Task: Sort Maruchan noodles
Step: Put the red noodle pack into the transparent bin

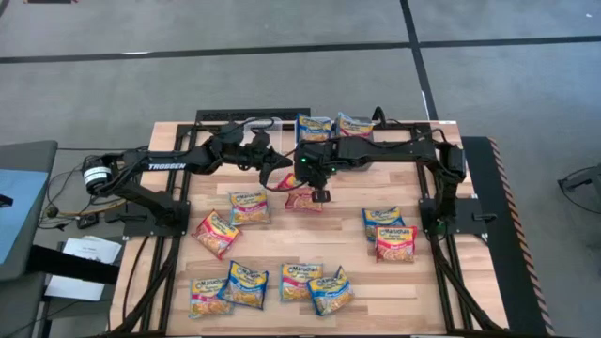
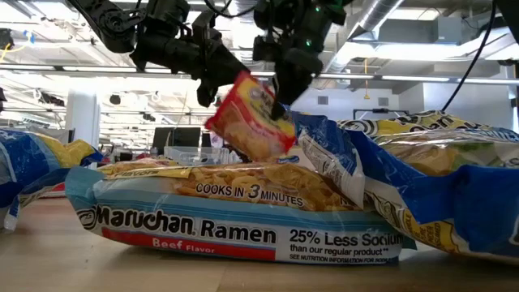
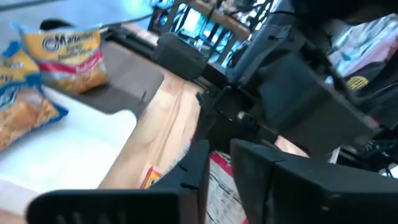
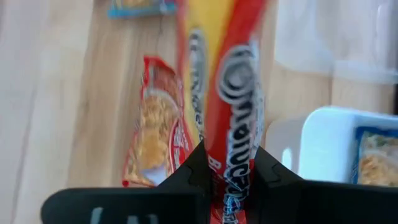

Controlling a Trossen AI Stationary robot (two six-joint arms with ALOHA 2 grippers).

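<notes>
Clearly the right gripper (image 4: 227, 180) was clamped on a red noodle packet (image 4: 233, 93), its two dark fingers pinching one edge, as the right wrist view showed. From the low camera that red packet (image 2: 250, 113) hung tilted in the air above the table, caught between both arms. The left gripper (image 3: 217, 168) was right at the same packet; its fingers stood only a little apart with a strip of red wrapper (image 3: 222, 186) between them, though whether they actually gripped it could not be told.

Seen from above, the two grippers met over the back middle of the wooden table (image 1: 526, 282), the right gripper (image 1: 320, 195) at the packet (image 1: 302, 200) and the left gripper (image 1: 278, 178) just beside it. Behind them, blue packets (image 1: 315, 125) lay in bins at the back edge. A white bin (image 4: 329, 143) with a blue packet inside showed in the right wrist view, along with another red packet (image 4: 155, 134) flat on the wood below.

Farther out, loose packets lay scattered: a blue one (image 1: 249, 207) and a red one (image 1: 216, 232) on the left side, a blue and red pair (image 1: 392, 235) touching on the right, and a row (image 1: 272, 284) along the front edge. Nearest the low camera lay a blue beef ramen packet (image 2: 235, 215).
</notes>
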